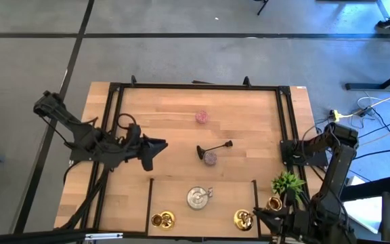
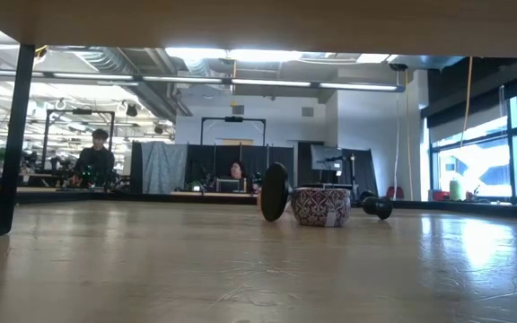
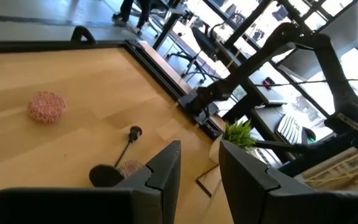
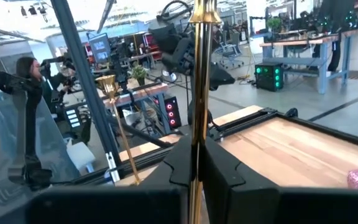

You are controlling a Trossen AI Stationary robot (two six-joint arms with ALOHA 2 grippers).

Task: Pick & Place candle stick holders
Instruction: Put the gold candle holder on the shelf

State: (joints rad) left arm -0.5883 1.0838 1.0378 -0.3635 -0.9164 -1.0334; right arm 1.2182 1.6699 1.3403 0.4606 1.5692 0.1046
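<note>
One pink glittery holder [image 1: 201, 116] stands toward the far side of the table, a second [image 1: 210, 158] at mid-table. Beside that one the black holder [image 1: 214, 148] lies on its side, stem along the wood. A silver round holder [image 1: 198, 197] and gold holders [image 1: 162, 219] [image 1: 273, 203] stand near the front edge. My left gripper [image 3: 201, 152] hovers open, left of the black holder, with nothing between its fingers. My right gripper [image 4: 194, 165] is at the front right, shut on a gold candle stick holder [image 1: 244, 218]. My right gripper pinches the gold holder's thin stem [image 4: 197, 124] between its two fingers. The fingers lie level, reaching in from the table's right side, across the stem. The stem stands upright above the fingers; its lower end is hidden behind them.
A green spiky plant [image 1: 288, 183] stands just right of the gold holders. A black metal frame [image 1: 202, 86] borders the table, and a low rail [image 1: 202, 180] fences off the front strip. People sit in the room beyond the table [image 2: 94, 161].
</note>
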